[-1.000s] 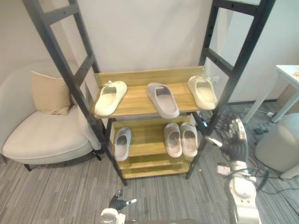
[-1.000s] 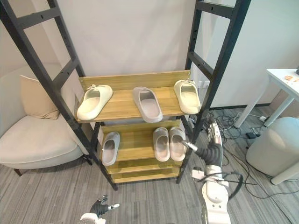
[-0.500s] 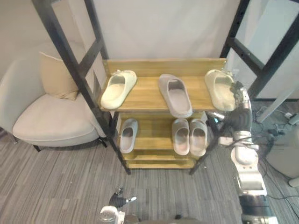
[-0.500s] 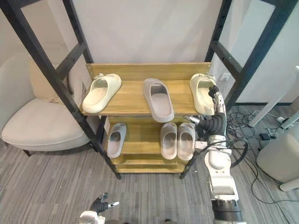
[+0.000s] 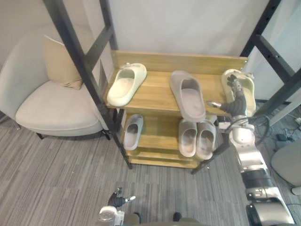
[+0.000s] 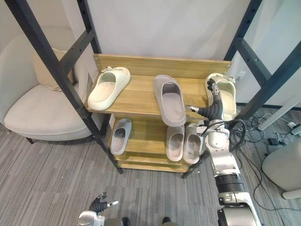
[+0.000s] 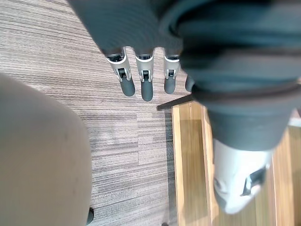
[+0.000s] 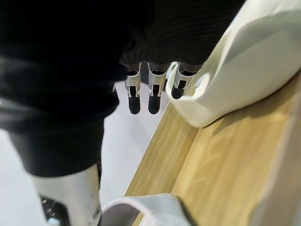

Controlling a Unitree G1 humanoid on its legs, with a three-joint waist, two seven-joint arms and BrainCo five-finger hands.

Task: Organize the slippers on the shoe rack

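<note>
Hovering right robot hand, fingers straight, just beside cream slipper on top shelf, left robot hand relaxed.

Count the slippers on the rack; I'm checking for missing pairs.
6. Top shelf: left cream slipper, middle grey slipper, right cream slipper. Lower shelf: lone grey slipper at left, grey pair at right. Some may hide under the top shelf.

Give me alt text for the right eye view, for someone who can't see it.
The robot's right hand reaches with straight fingers to the right cream slipper on the top shelf of a wooden shoe rack. That shelf also holds a middle grey slipper and a left cream slipper; three lower grey slippers lie on the shelf below.
</note>
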